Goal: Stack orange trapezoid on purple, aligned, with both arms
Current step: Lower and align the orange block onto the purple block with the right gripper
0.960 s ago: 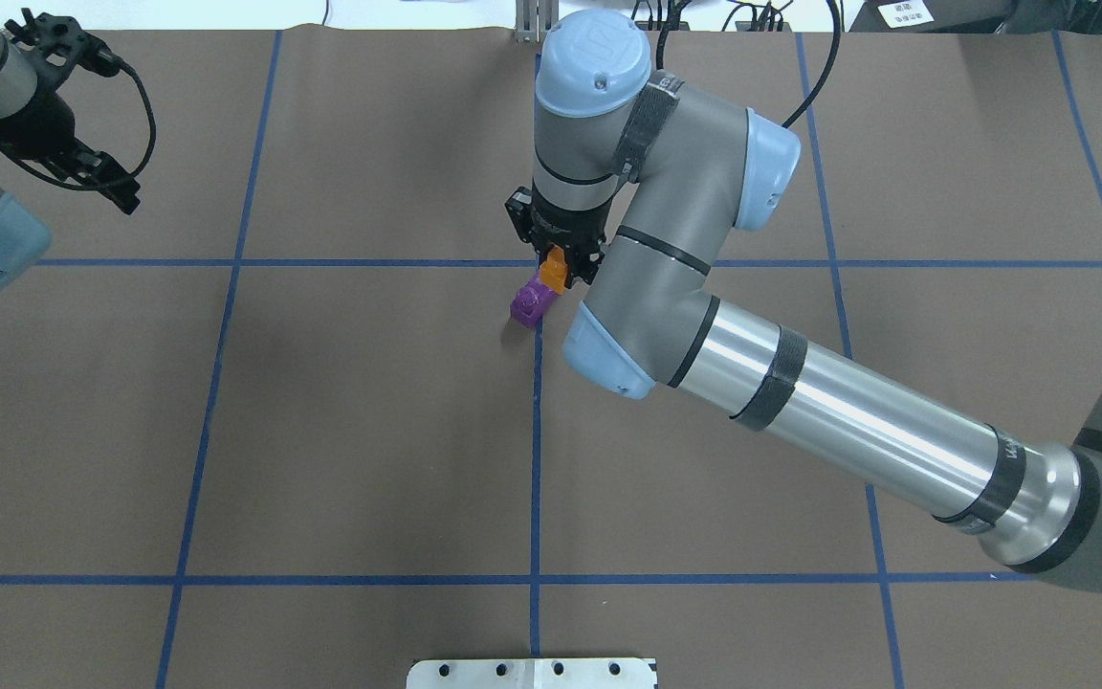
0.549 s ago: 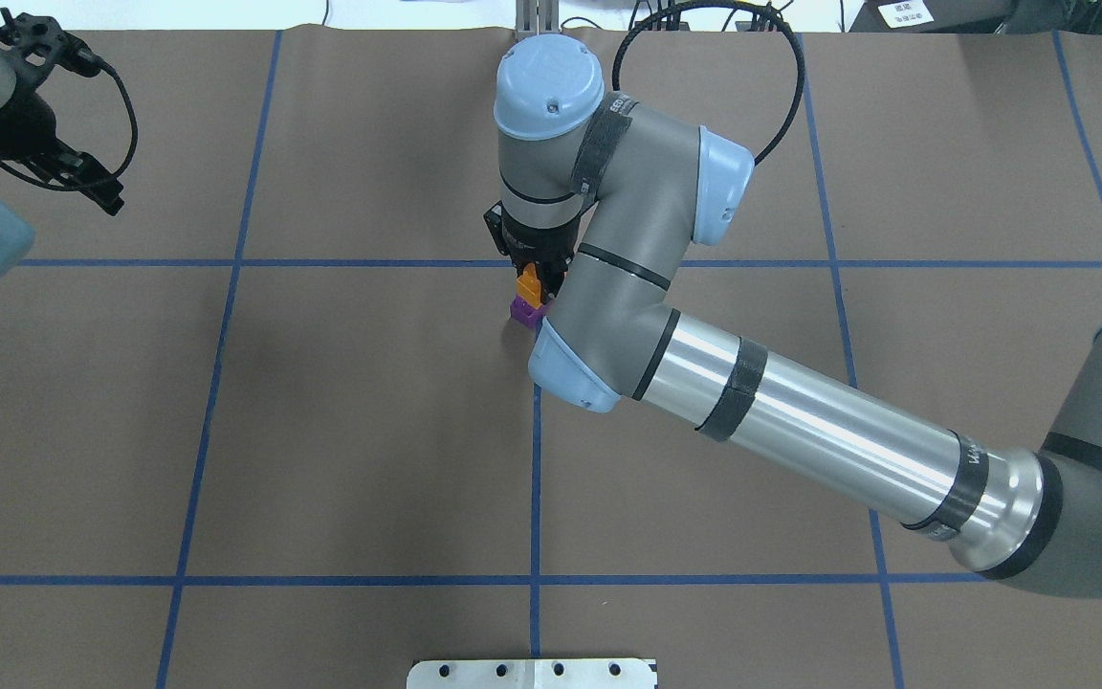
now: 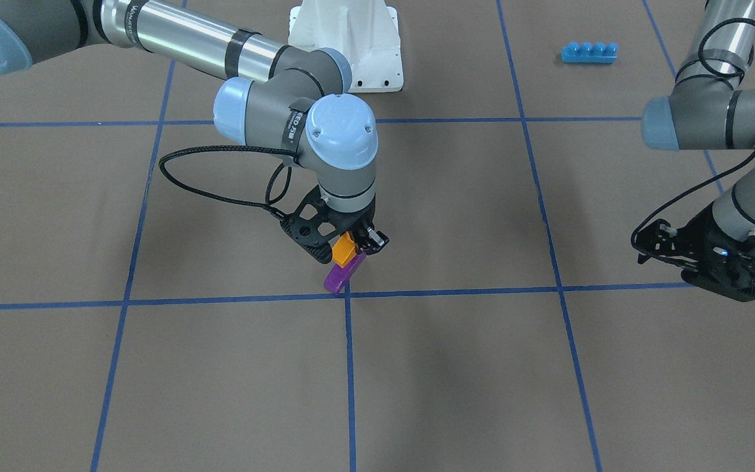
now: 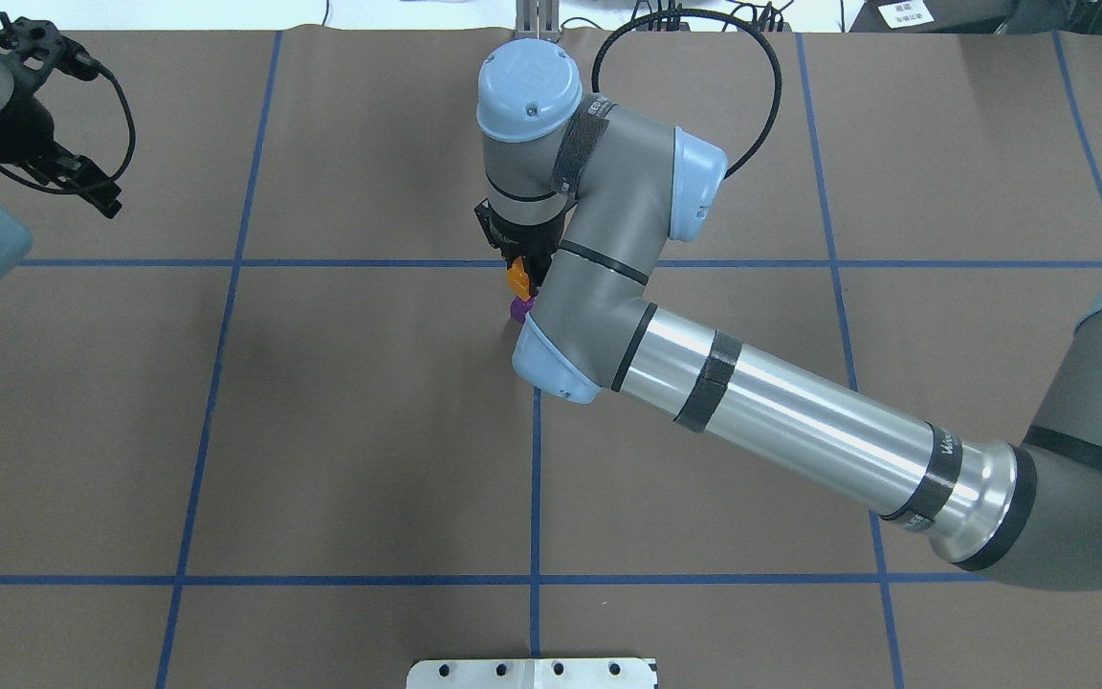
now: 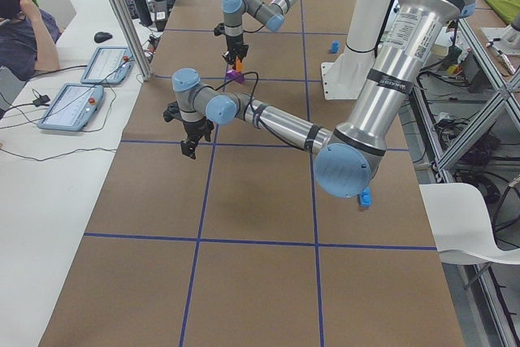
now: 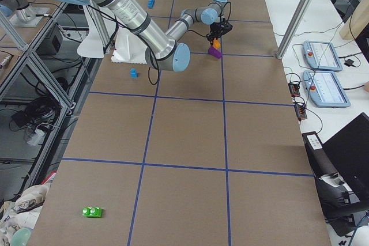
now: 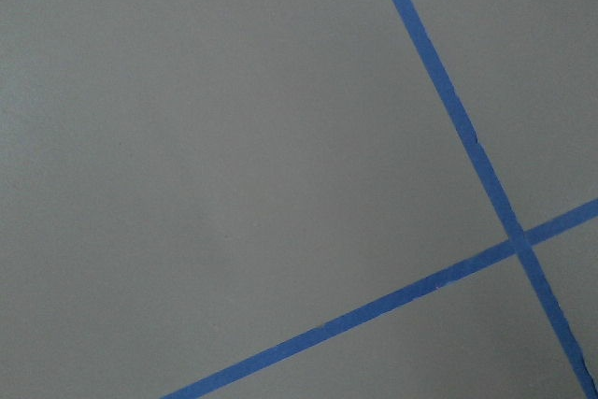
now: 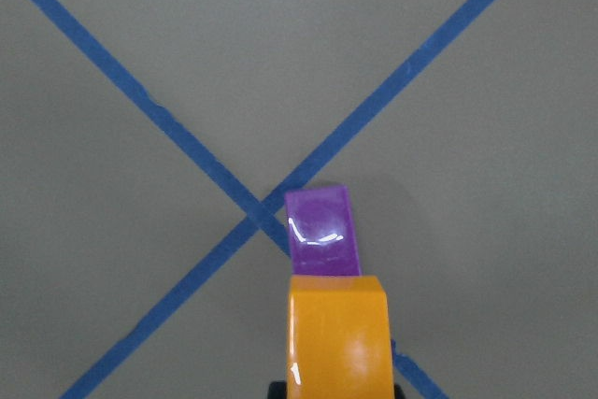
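Note:
My right gripper (image 3: 346, 251) is shut on the orange trapezoid (image 3: 343, 249), holding it right over the purple brick (image 3: 343, 274). The purple brick lies on the brown table beside a crossing of blue tape lines. I cannot tell whether the two bricks touch. In the right wrist view the orange trapezoid (image 8: 338, 334) covers the near end of the purple brick (image 8: 322, 231). In the overhead view the right wrist hides most of both bricks: a bit of orange (image 4: 517, 278) and of purple (image 4: 518, 308) shows. My left gripper (image 4: 103, 199) hovers far off at the table's far left, open and empty.
A long blue four-stud brick (image 3: 588, 52) lies near the left arm's base. A small blue brick (image 6: 134, 73) and a green brick (image 6: 92, 212) lie elsewhere on the table. The white base plate (image 3: 351, 39) stands at the robot's side. An operator (image 5: 24, 22) sits beyond the table.
The right arm has moved left in the overhead view, bringing the orange trapezoid from beside the purple brick to over it. The left gripper has drawn back slightly toward the far left.

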Robot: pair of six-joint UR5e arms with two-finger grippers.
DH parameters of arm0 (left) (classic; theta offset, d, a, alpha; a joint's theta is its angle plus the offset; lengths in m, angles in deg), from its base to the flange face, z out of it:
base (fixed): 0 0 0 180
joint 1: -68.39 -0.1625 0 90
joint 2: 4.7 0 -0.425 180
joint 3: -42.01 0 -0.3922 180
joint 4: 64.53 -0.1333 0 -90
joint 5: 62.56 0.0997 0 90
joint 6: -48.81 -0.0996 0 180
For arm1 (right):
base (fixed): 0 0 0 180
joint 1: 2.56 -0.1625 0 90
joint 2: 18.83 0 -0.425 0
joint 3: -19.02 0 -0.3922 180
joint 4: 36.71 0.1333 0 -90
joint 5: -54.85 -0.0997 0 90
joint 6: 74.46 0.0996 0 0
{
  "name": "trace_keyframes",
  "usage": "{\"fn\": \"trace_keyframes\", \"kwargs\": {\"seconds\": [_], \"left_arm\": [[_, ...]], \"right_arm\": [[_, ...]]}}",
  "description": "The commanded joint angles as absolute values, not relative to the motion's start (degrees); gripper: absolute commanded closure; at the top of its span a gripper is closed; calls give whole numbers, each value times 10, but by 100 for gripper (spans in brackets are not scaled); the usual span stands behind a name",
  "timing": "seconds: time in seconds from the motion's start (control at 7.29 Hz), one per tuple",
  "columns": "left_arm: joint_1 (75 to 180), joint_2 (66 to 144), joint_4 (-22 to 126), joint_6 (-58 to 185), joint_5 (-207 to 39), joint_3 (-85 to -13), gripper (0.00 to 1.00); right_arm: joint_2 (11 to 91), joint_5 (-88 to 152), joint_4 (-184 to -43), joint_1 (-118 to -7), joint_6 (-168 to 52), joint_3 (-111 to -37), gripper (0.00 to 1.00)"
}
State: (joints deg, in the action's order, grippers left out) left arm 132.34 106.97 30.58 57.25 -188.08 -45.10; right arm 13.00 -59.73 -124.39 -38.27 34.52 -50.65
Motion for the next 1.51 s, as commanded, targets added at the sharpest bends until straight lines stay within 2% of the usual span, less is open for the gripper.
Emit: {"fn": "trace_keyframes", "kwargs": {"seconds": [0.0,1.37], "left_arm": [[1323,1066,313,572,-1881,-450,0],[1323,1065,314,572,-1880,-448,0]], "right_arm": [[129,-596,-1242,-379,346,-502,100],[133,-574,-1234,-368,346,-496,100]]}}
